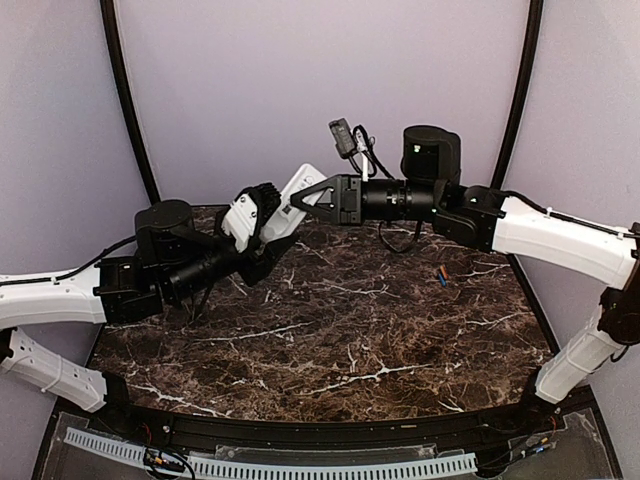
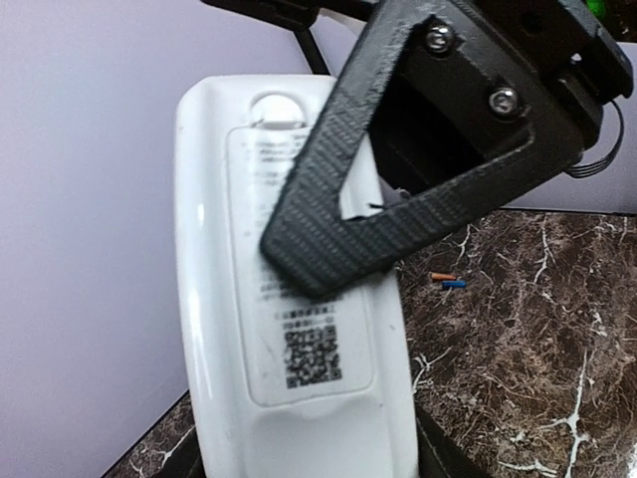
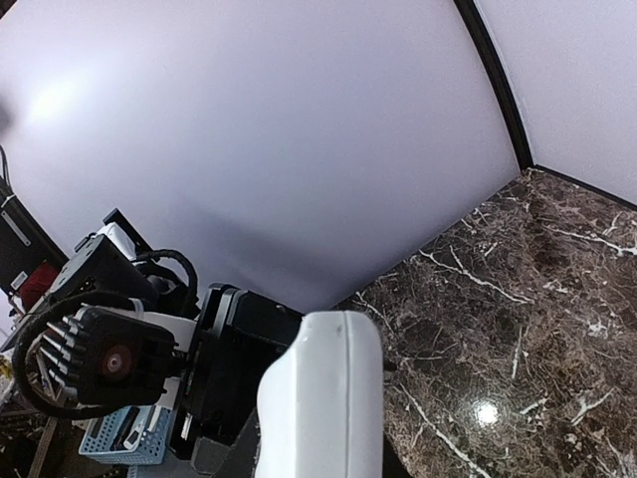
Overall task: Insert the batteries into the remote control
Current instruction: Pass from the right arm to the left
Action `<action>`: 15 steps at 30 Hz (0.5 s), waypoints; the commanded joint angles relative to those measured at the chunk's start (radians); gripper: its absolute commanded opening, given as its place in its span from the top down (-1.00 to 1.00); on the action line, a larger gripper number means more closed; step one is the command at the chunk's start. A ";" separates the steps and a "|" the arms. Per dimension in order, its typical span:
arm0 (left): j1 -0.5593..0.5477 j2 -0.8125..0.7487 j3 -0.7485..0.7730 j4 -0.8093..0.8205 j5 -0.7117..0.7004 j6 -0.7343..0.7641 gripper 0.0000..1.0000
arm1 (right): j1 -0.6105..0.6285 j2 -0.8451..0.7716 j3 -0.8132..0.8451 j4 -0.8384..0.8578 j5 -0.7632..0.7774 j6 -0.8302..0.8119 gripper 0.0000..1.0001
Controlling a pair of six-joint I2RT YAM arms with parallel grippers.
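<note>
Remote control [image 2: 299, 329] is up in the air over the worktop's [image 1: 340, 340] back edge, left of middle, with your right gripper [image 1: 298, 200] pinched narrow on it. Can't tell if your left gripper [image 1: 262, 225] really has it, so letting go early could drop or twist it. Batteries [image 1: 440, 275] lie close together, right of middle toward the back.

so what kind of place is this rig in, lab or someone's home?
Looks like a lab test booth, not a home: plain pale backdrop walls on black poles, a marble-pattern tabletop, a slotted cable duct along the near edge.
</note>
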 commanded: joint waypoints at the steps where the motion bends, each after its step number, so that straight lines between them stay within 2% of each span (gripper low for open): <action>1: -0.005 -0.043 -0.032 0.042 -0.004 -0.011 0.11 | 0.002 0.008 -0.014 0.071 -0.044 0.038 1.00; 5: -0.005 -0.055 -0.036 0.043 0.012 -0.019 0.59 | -0.007 0.014 -0.018 0.071 -0.054 0.049 1.00; 6: -0.005 -0.058 -0.036 0.039 0.018 -0.023 0.66 | -0.011 0.013 -0.021 0.069 -0.052 0.049 1.00; 7: -0.005 -0.061 -0.035 0.031 0.029 -0.028 0.79 | -0.015 0.011 -0.024 0.066 -0.045 0.046 0.93; 9: -0.005 -0.064 -0.032 0.013 0.040 -0.043 0.97 | -0.018 0.003 -0.025 0.049 -0.024 0.024 0.68; 10: -0.005 -0.065 -0.031 0.005 0.042 -0.056 1.00 | -0.019 -0.003 -0.021 0.032 -0.012 0.002 0.47; 13: -0.006 -0.068 -0.031 -0.034 0.038 -0.088 1.00 | -0.019 -0.015 0.008 -0.063 0.034 -0.084 -0.14; 15: -0.005 -0.068 -0.032 -0.059 0.025 -0.129 1.00 | -0.019 -0.032 0.034 -0.143 0.077 -0.154 -0.35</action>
